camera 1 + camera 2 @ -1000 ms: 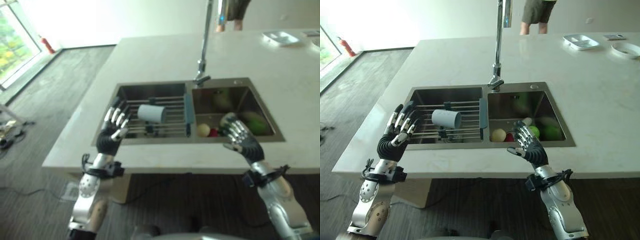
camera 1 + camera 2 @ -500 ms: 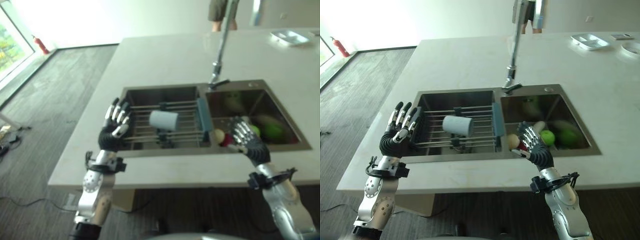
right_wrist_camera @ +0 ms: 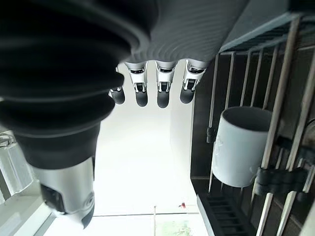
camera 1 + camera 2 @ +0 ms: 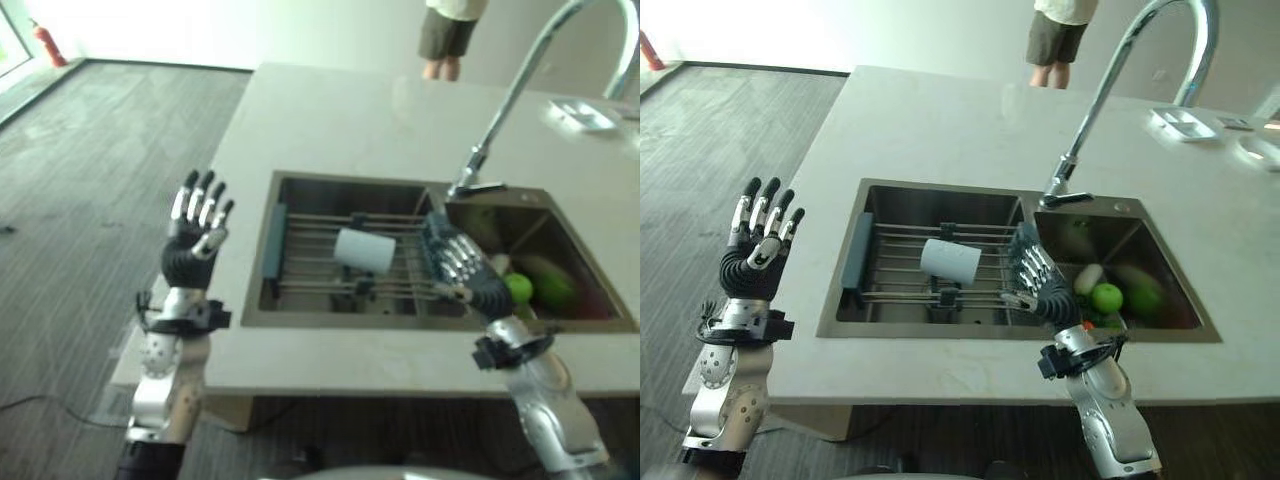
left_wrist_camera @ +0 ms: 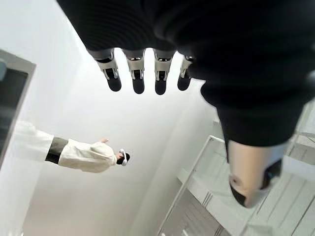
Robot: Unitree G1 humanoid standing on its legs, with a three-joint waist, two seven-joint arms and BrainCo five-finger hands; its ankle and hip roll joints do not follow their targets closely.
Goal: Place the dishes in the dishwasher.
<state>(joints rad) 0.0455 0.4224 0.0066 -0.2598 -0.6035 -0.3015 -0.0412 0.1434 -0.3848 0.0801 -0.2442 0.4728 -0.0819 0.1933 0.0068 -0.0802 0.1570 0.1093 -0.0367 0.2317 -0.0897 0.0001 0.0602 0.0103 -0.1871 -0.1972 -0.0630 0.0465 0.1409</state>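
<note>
White cup (image 4: 951, 260) lies on its side on the wire rack (image 4: 895, 268) across the left basin of the sink (image 4: 930, 196). Right hand (image 4: 1042, 286) hovers at the cup's 3 o'clock, just beside it, fingers straight and holding nothing. Left hand (image 4: 753, 255) is raised off the counter's (image 4: 940, 120) edge, at 9 o'clock from the sink, fingers spread and empty. Green fruit (image 4: 1106, 297) sits in the right basin.

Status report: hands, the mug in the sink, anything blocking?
Both hands open, left hand raised off the counter, right hand beside the rack. White mug lies on its side on the rack, untouched. Nothing blocking.
</note>
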